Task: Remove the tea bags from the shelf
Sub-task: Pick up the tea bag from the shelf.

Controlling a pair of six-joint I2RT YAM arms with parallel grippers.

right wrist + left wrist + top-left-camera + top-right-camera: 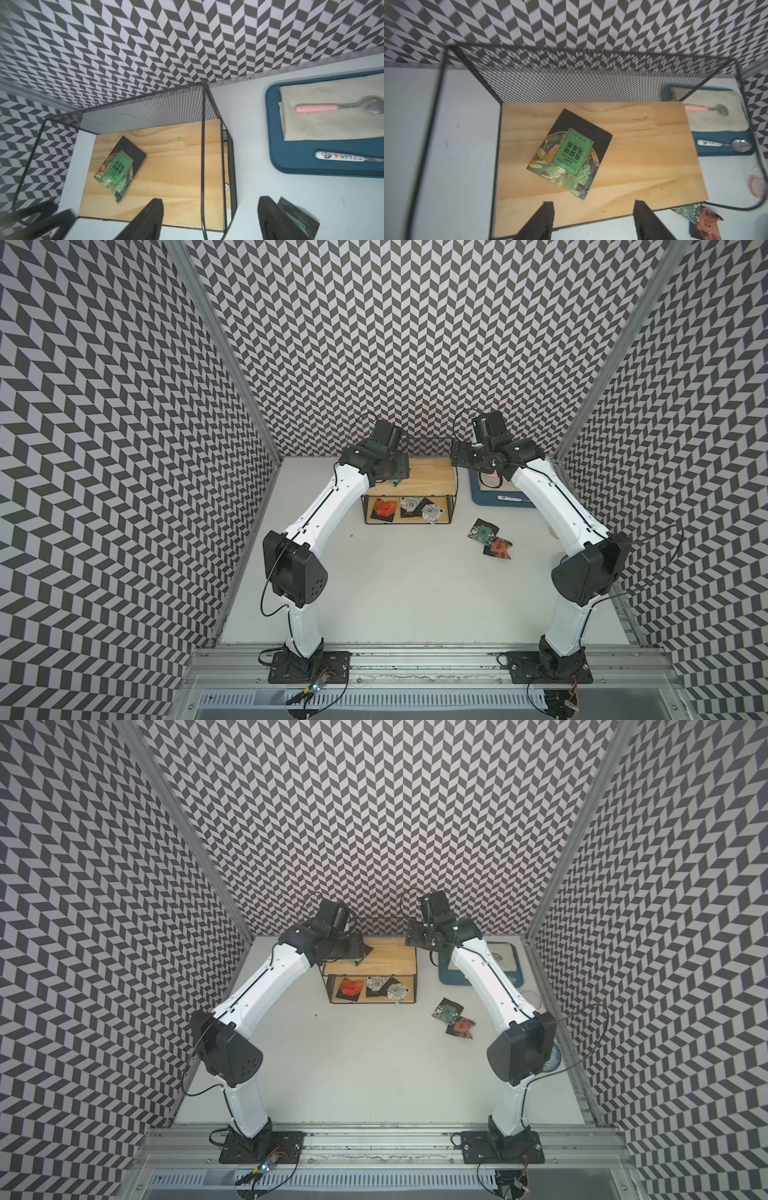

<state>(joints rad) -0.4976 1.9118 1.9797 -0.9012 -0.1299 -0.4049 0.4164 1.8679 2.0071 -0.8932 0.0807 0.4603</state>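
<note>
Green-labelled, black-topped tea bag [569, 153] flat on top board of shelf [643, 145]; left gripper [593, 203], right gripper [211, 199] both spread

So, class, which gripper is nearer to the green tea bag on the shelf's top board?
Left. The left gripper hangs open just short of the green tea bag. The right gripper, also open, hovers at the far end of the shelf, towards the blue tray.

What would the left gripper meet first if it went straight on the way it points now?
Most likely the green tea bag on the shelf's top board: it lies just ahead of the open left gripper. Depth is unclear.
</note>
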